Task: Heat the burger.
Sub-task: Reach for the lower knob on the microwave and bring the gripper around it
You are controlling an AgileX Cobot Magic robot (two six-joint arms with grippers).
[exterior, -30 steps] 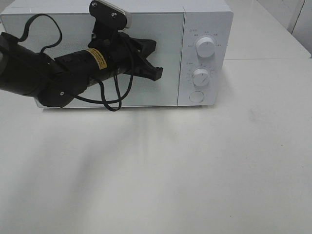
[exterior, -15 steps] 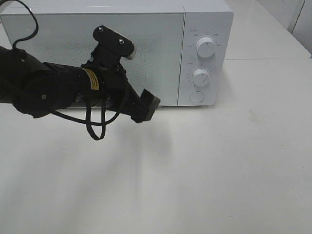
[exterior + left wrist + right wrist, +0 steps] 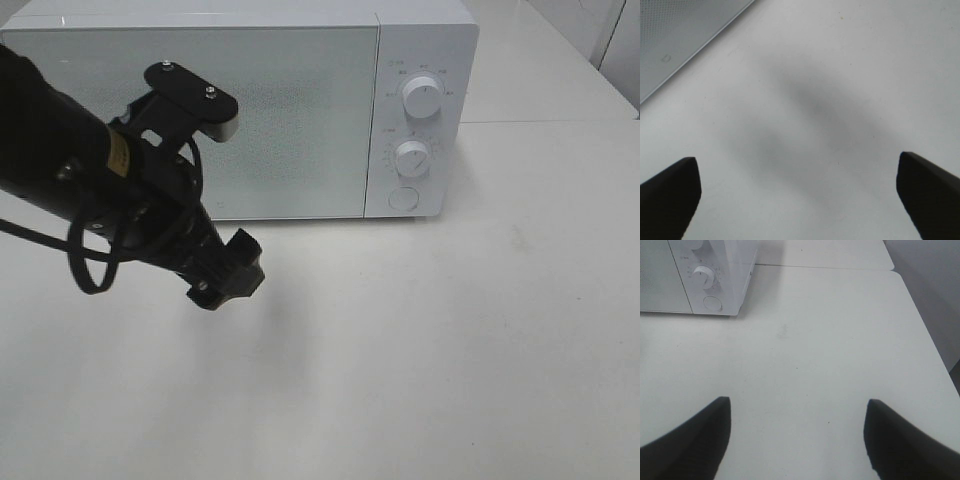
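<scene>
The burger is out of view; the white microwave (image 3: 240, 110) stands at the back of the table with its frosted door (image 3: 280, 130) shut. My left gripper (image 3: 228, 278) hangs over the table in front of the door's lower left part, apart from it. In the left wrist view the left gripper (image 3: 797, 162) is open, with only bare table between its dark fingers (image 3: 670, 195). The right gripper (image 3: 797, 404) is also open and holds nothing, over the table to the right of the microwave (image 3: 715, 270). It does not show in the exterior high view.
Two white dials (image 3: 422, 97) (image 3: 411, 156) and a round button (image 3: 403, 198) sit on the microwave's right panel. The white table (image 3: 450, 350) spreads in front and to the right, and its right edge (image 3: 925, 330) shows in the right wrist view.
My left arm has drawn back from the microwave door, toward the front left and lower over the table, and its gripper has opened. The right gripper has not moved.
</scene>
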